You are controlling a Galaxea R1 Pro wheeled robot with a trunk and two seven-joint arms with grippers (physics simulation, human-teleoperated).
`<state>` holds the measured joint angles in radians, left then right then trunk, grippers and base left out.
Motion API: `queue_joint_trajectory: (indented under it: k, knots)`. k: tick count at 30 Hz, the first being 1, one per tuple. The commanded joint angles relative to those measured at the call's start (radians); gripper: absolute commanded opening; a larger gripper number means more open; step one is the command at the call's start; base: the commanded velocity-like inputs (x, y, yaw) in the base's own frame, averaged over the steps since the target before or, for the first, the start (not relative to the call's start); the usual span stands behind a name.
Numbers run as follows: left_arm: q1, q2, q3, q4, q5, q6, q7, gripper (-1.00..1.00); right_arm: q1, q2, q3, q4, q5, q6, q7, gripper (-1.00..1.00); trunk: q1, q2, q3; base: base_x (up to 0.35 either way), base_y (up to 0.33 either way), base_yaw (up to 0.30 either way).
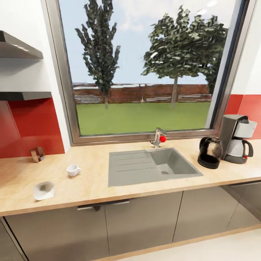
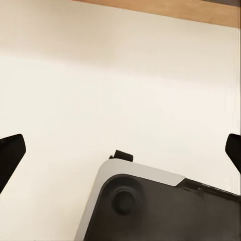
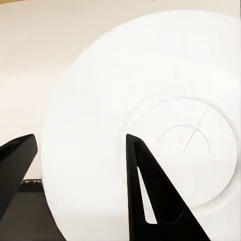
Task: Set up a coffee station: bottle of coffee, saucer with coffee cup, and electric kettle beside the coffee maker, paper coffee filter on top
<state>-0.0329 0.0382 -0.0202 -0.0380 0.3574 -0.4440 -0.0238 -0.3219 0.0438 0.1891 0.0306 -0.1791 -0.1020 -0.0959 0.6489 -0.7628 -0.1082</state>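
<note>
Long wooden countertop (image 1: 94, 181) under window, grey sink (image 1: 152, 166) set in middle. Coffee maker (image 1: 237, 139) at counter's right end, dark electric kettle (image 1: 210, 152) touching or just beside it on sink side. Paper coffee filter (image 1: 44, 190) near left front edge, coffee cup (image 1: 73, 170) just behind it.

Right gripper (image 3: 80, 165) clamped on white saucer (image 3: 150, 115), rim between fingers. Left gripper (image 2: 120, 150) spread wide, holding nothing, over pale floor.
</note>
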Motion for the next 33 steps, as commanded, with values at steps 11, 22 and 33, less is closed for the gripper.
queue_joint_trajectory:
  k: [11, 22, 33]
  knots:
    - [-0.001, -0.020, 0.000, 0.000, 0.005, -0.004, 0.007, 1.00, 0.021, -0.004, 0.009, 0.003, 0.042, -0.018, -0.002, -1.00, 0.000, -0.001, -0.002, 0.049, -0.291, 0.004]
    - [-0.001, -0.020, -0.003, 0.001, 0.000, -0.004, 0.007, 1.00, 0.021, -0.004, 0.009, 0.003, 0.042, -0.019, -0.002, -1.00, 0.000, -0.001, -0.002, 0.000, -0.291, 0.000]
    - [-0.001, -0.020, -0.003, 0.001, 0.001, -0.004, 0.007, 1.00, 0.021, -0.004, 0.009, 0.003, 0.042, -0.019, -0.002, -1.00, 0.000, -0.001, -0.002, 0.000, -0.291, 0.005]
